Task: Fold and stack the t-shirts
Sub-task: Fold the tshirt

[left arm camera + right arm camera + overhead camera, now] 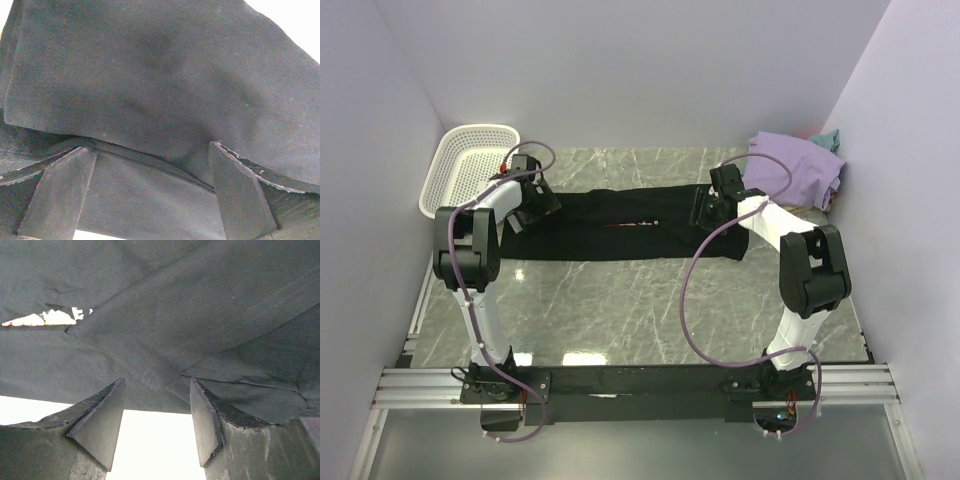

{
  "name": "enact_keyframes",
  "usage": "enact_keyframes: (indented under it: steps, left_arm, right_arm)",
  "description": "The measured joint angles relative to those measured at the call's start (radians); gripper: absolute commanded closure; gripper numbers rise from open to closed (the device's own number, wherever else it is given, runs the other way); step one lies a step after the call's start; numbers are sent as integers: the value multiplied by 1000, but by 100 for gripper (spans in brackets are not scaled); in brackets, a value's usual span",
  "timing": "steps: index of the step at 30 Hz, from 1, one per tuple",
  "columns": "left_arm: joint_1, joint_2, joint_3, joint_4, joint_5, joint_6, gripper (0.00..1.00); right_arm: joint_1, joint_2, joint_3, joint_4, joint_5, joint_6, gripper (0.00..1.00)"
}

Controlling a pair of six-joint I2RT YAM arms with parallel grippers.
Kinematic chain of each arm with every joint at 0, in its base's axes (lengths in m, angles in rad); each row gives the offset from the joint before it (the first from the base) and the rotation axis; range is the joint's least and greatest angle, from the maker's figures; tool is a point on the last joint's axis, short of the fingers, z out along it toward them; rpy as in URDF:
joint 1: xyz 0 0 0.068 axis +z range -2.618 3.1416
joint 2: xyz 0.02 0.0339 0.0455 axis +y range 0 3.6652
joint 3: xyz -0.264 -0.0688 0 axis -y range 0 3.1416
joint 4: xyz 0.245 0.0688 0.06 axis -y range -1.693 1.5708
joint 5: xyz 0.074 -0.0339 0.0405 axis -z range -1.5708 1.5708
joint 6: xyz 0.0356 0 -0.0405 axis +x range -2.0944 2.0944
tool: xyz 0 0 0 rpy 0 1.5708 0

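Top external | folding black t-shirt (620, 225) | left gripper (542, 205) spread wide, right gripper (705, 212) released, over opposite ends | pinch both layers together, lift level

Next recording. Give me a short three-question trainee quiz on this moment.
1. True or false: the black t-shirt lies on the table, outside the white basket.
2. Where is the lavender t-shirt? A far right corner; B far left corner; C near edge.
3. Fill in: the left end effector and right end effector both have jaws standing ____.
Key: 1 true; 2 A; 3 open.
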Motion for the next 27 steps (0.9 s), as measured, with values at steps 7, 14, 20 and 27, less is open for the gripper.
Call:
enact_keyframes:
  steps: [7,14,20,27]
  left_arm:
    - [0,-57,-1,5,73,1,1]
    - [-3,-93,104,48,151,2,1]
    - [-6,-29,136,102,183,2,1]
    - [-17,50,59,105,165,2,1]
  right_arm:
    - [-2,-36,-8,4,76,-10,37]
    - [-6,-11,51,5,123,-11,37]
    - [-12,90,109,39,129,-3,37]
    - [-32,202,150,24,123,8,37]
